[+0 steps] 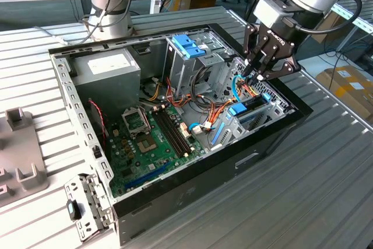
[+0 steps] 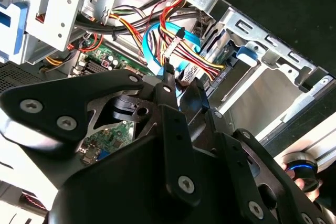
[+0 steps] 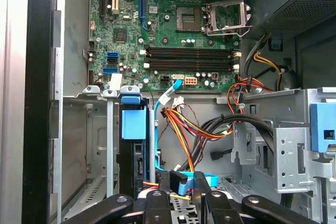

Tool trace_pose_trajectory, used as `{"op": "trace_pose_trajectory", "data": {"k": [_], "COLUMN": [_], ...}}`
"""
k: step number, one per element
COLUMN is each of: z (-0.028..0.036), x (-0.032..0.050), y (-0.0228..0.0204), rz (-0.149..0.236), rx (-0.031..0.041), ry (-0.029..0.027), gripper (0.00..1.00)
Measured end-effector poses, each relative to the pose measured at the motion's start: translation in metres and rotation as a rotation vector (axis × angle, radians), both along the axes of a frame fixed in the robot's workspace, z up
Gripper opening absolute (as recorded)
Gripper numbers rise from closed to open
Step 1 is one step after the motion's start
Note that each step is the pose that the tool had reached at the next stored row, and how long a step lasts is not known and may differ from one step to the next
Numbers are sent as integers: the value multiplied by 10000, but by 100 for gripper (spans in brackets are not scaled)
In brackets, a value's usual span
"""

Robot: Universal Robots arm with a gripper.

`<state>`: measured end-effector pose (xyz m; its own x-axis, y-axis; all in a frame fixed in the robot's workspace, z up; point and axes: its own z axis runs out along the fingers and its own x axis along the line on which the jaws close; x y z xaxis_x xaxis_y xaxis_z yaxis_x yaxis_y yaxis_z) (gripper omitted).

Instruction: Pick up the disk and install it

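Observation:
The disk (image 1: 238, 109) stands on edge in a metal bay at the exterior view's right end of the open computer case (image 1: 64, 80). Its bright blue tab faces up and its dark body (image 3: 134, 166) drops into the slot. The same blue tab (image 2: 247, 55) appears in the second wrist view. My black gripper (image 1: 254, 75) hangs just above and behind the disk, over a bundle of coloured cables (image 3: 184, 124), apart from the disk. Both wrist views show my fingertips (image 2: 168, 80) a narrow gap apart, with a blue cable (image 3: 210, 178) behind them and nothing gripped.
A tall metal drive cage with a blue handle (image 1: 189, 45) stands mid-case beside the gripper. The motherboard (image 1: 151, 138) and power supply (image 1: 108, 65) fill the rest of the case. A grey fixture (image 1: 23, 161) sits on the slatted table, and another arm's base (image 1: 111, 4) stands behind.

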<state>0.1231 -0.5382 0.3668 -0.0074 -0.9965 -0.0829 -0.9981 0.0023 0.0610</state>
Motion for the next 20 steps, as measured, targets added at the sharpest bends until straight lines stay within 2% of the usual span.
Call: {"op": "trace_pose_trajectory", "data": {"k": [5,6,8,20], "z": [0,0,0,0], "x": [0,0,0,0], "y": [0,0,0,0], "rz": [-1,-1,-1,-1], "rx": [0,-1,0,-2], "ry": [0,0,0,0], "gripper": [32,30,18,16]}}
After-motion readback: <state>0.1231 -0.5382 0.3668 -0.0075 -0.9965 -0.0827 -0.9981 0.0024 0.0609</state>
